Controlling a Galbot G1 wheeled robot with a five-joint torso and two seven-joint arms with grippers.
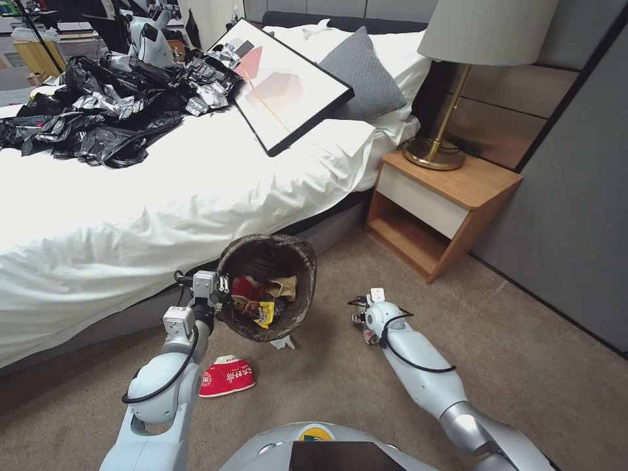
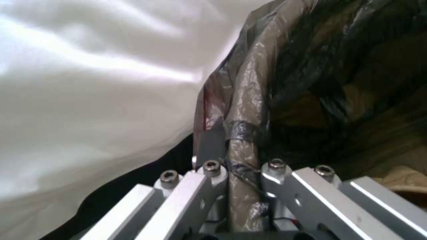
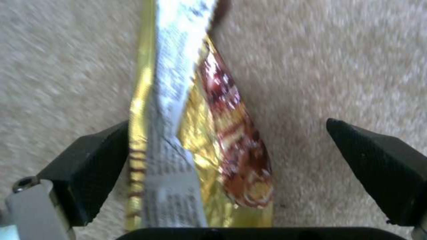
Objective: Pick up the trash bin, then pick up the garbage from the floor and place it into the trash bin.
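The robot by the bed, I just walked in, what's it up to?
It is clearing litter. Its left tool is clamped on the rim of the trash bin, held tilted above the carpet with packets inside. Its right tool is open around a yellow snack wrapper on the floor. A red-and-white packet lies nearby.

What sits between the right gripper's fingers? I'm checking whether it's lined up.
A gold snack wrapper on the carpet, between the open right gripper's fingers, per the right wrist view.
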